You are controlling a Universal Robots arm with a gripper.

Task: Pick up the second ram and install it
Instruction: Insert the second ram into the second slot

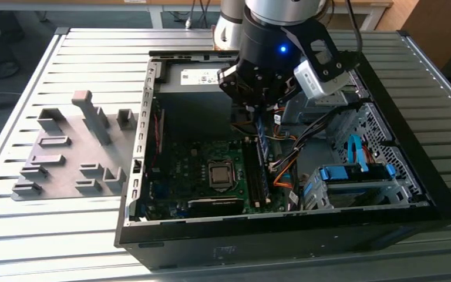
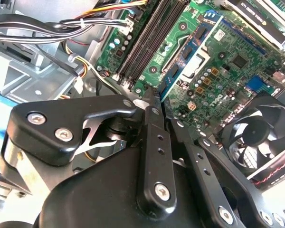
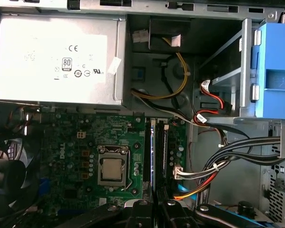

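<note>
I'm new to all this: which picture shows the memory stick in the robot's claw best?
The second wrist view: the second ram runs out from the gripper, chips visible. The first wrist view shows it edge-on; the exterior view shows a thin sliver.

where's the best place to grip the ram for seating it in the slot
Top long edge, pinched across its flat faces, from above: the ram stands on edge along the slots, thin and long. The pincer seems shut on it that way.
</note>
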